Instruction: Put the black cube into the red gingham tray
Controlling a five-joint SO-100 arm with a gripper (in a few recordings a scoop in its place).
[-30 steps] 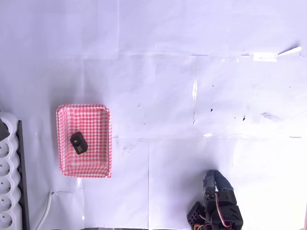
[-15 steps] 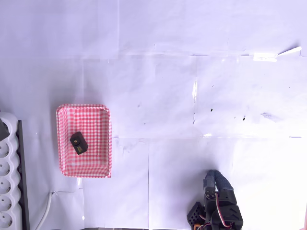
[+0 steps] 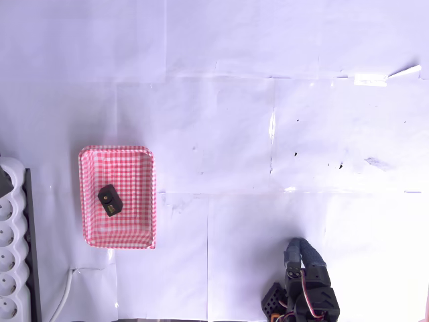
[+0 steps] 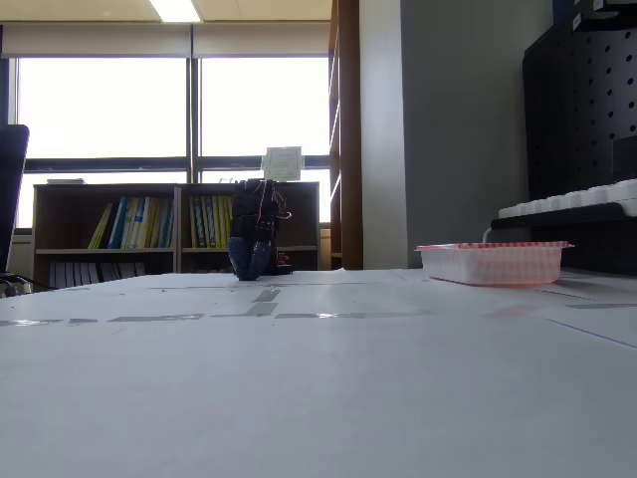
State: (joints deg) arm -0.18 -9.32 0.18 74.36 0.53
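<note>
From above, the red gingham tray point(image 3: 118, 196) lies at the left side of the white paper-covered table point(image 3: 268, 100), its long sides running near to far in the picture. The black cube point(image 3: 110, 200) sits inside the tray, on its floor, slightly left of the middle and turned at an angle to the rim, with a small yellowish mark showing on its lower part. Just left of the tray, at the picture's edge, a white power strip point(image 3: 9, 255) lies along the table, and a white cable point(image 3: 62, 298) curves away near its lower end. The arm is folded at the bottom edge, right of centre, well apart from the tray. Its gripper point(image 3: 298, 253) points up the picture with blue-wrapped fingers close together; I cannot tell whether they are fully closed, and nothing shows between them.

At table level in the fixed view, the tray point(image 4: 493, 262) stands on the right, its pale side wall and red-checked rim visible; the cube inside is hidden by the wall. The power strip point(image 4: 572, 204) rests behind it on the right. The arm stands far back, left of centre, its gripper point(image 4: 249, 261) hanging down to the table surface, too small and dark to judge its opening. Bookshelves point(image 4: 174, 231) and bright windows point(image 4: 169, 105) fill the background.
</note>
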